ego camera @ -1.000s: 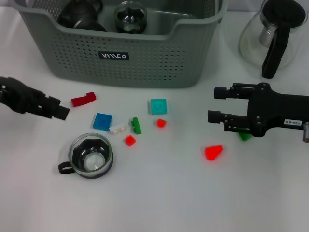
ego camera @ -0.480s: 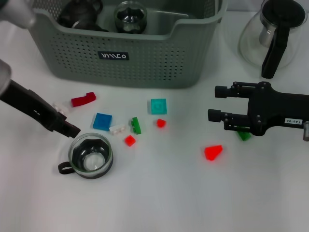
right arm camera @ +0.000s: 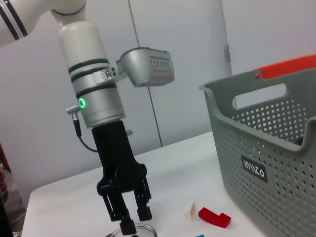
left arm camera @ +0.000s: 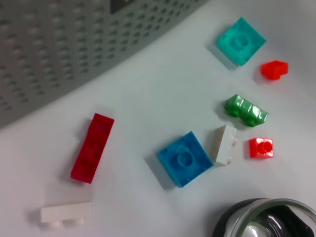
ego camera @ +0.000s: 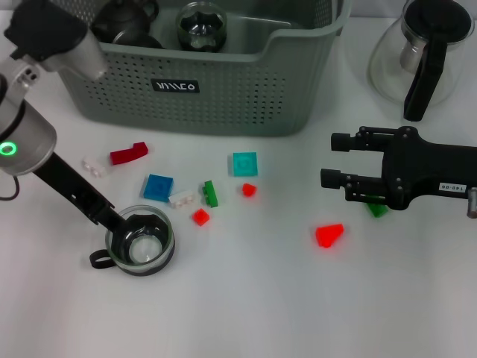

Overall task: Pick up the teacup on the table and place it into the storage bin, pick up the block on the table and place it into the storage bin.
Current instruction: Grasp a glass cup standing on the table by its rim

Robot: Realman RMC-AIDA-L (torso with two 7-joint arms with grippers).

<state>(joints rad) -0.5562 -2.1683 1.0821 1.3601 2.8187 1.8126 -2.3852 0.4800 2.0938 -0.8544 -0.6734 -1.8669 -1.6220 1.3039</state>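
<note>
Left gripper [ego camera: 118, 221] is reaching down onto the far-left rim of the teacup [ego camera: 141, 241], fingers apart with one tip inside the glass and one outside. The cup is sitting upright on the table [ego camera: 246, 298], in front of the storage bin [ego camera: 201, 74] and well apart from it. Blocks are lying scattered between them: blue block [ego camera: 158, 187], teal block [ego camera: 244, 163]. Right gripper [ego camera: 334, 160] is hovering at the right, fingers apart, holding nothing.
</note>
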